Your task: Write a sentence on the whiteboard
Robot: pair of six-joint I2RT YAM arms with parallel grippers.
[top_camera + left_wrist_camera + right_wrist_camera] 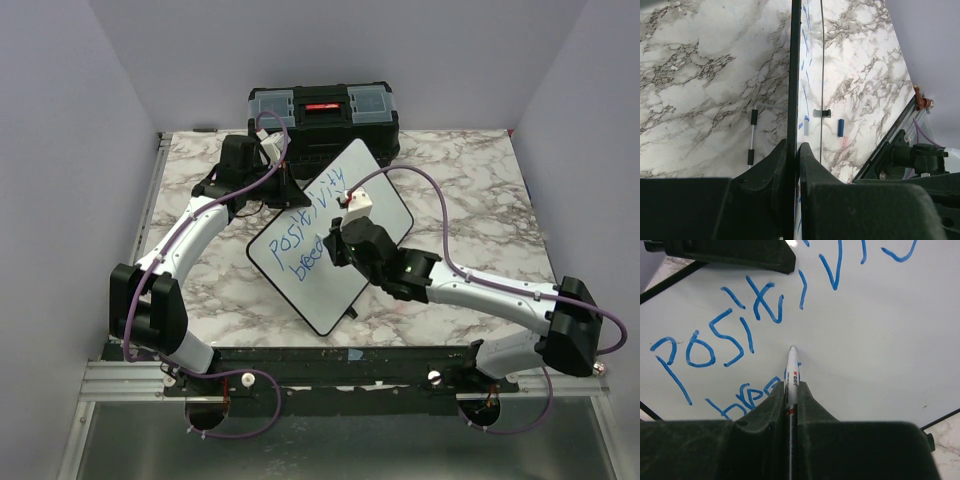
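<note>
Blue sentence [762,302] unfinished: right gripper [791,390] clamps marker [792,372], left gripper [794,150] clamps whiteboard [865,340]; pressure could shift it, skewing letters.

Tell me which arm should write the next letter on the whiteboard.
Right. The right pincer grips the marker, tip beside the unfinished sentence; the left pincer clamps the whiteboard's edge.

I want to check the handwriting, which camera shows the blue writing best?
Right wrist: the sentence fills the frame, large and sharp. The top view shows it small, partly behind the right gripper. The left wrist sees the whiteboard edge-on, few strokes.
</note>
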